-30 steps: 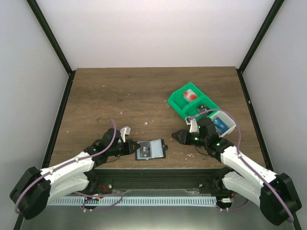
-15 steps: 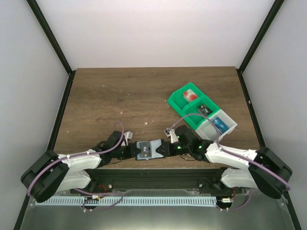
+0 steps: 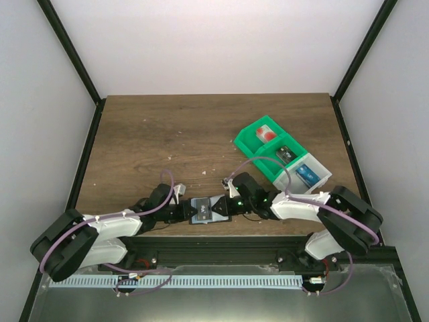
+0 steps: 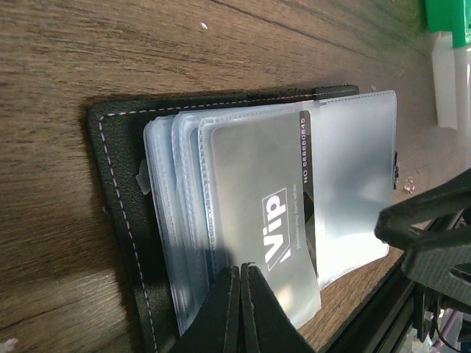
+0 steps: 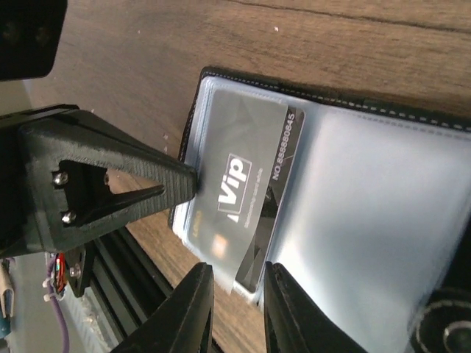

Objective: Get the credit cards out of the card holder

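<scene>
The card holder (image 3: 209, 209) lies open near the table's front edge, black outside (image 4: 118, 184), with clear sleeves (image 5: 368, 220) inside. A grey "Vip" credit card (image 4: 257, 191) sits in the top sleeve, one corner sticking out over the sleeve's edge (image 5: 239, 176). My left gripper (image 4: 243, 268) is shut, with its tip resting on the sleeves at the holder's left edge (image 3: 190, 211). My right gripper (image 5: 237, 268) comes in from the right (image 3: 228, 204). Its jaws stand a little apart, one on each side of the card's protruding corner.
A green tray (image 3: 249, 141) at the back right holds a white card with a red blotch (image 3: 266, 133) and a dark card (image 3: 287, 153). A clear-white tray (image 3: 320, 180) beside it holds a blue card (image 3: 308, 173). The table's front edge runs just below the holder.
My right arm has swung left from beside the trays to the holder, its jaws narrowing slightly around the card's corner. The left arm has dropped lower and still presses on the holder.
</scene>
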Available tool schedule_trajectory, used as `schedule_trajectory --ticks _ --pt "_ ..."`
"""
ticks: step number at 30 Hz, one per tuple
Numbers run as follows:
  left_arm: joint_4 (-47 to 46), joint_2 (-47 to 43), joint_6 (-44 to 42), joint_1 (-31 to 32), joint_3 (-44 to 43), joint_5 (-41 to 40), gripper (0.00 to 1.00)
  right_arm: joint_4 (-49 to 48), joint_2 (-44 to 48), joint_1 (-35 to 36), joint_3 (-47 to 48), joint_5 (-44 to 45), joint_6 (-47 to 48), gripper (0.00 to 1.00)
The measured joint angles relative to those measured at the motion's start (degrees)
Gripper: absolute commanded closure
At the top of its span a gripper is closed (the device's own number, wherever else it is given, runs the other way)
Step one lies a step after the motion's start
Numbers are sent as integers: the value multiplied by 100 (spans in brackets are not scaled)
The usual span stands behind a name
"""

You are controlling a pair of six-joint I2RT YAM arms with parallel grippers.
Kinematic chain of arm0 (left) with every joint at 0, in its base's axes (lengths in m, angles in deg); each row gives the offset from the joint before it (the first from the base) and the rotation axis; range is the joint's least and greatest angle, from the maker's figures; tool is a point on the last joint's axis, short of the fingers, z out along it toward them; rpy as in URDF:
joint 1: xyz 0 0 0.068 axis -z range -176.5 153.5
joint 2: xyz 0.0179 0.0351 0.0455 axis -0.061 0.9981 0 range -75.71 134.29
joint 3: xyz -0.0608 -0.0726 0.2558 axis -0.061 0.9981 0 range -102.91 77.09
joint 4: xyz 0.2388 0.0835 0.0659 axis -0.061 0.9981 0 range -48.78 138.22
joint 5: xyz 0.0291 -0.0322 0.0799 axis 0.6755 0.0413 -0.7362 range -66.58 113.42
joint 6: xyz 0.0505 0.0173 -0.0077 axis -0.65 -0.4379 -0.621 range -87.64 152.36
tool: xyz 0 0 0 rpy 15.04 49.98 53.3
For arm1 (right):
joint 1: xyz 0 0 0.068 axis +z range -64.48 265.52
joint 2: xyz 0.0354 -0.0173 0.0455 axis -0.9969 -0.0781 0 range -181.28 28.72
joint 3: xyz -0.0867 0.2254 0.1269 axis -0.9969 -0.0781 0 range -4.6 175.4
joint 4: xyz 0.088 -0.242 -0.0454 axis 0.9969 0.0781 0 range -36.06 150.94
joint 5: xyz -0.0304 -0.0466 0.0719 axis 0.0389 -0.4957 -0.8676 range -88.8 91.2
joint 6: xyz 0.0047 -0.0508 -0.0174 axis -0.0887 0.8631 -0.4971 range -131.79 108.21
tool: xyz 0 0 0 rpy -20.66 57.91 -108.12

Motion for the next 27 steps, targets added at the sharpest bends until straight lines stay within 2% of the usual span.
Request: schedule_trajectory --ticks 11,20,27 --pt "-269 0 13 -7 138 20 100 -328 -984 0 400 103 103 82" --pt "-428 0 28 -11 221 68 100 -525 -1276 -4 496 109 146 83" --pt "-446 13 28 -13 229 120 100 -1080 -1353 -120 251 -131 -9 99"
